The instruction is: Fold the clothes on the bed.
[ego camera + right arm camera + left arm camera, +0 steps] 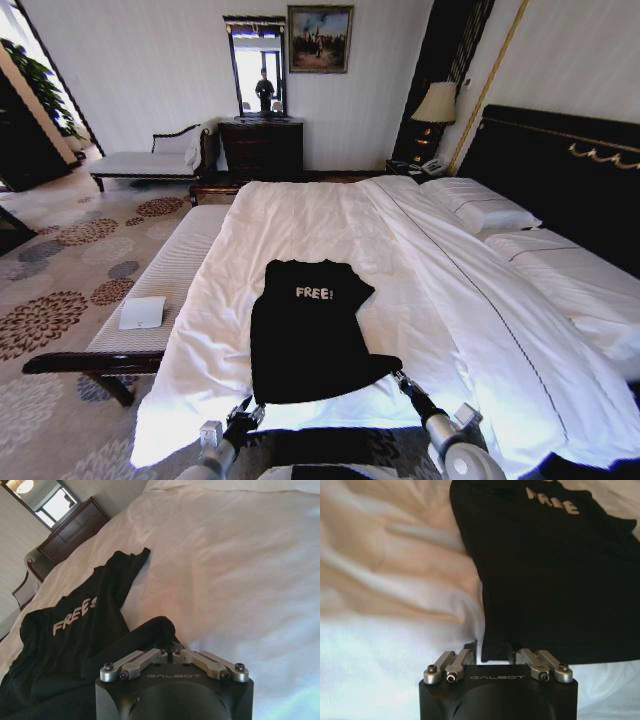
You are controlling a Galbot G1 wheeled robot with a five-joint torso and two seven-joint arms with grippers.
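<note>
One black T-shirt [310, 335] with white "FREE!" lettering [314, 293] is shown spread on the white duvet [330, 215] of the bed [560, 165], near the bed's foot edge and well apart from the pillows [480, 207]. The shirt's hem corner on the robot's left is seen lying between the still-closing fingers of the left gripper [493, 650], with black cloth visible between the jaws in the left wrist view. The opposite hem corner is gathered into a raised fold at the right gripper [169, 647], whose fingers are drawn together on the fabric. One sleeve [132, 562] is laid out flat toward the headboard side. Beside the bed, on the robot's left, a pale striped bench [165, 285] is shown carrying a small white box [142, 312].
</note>
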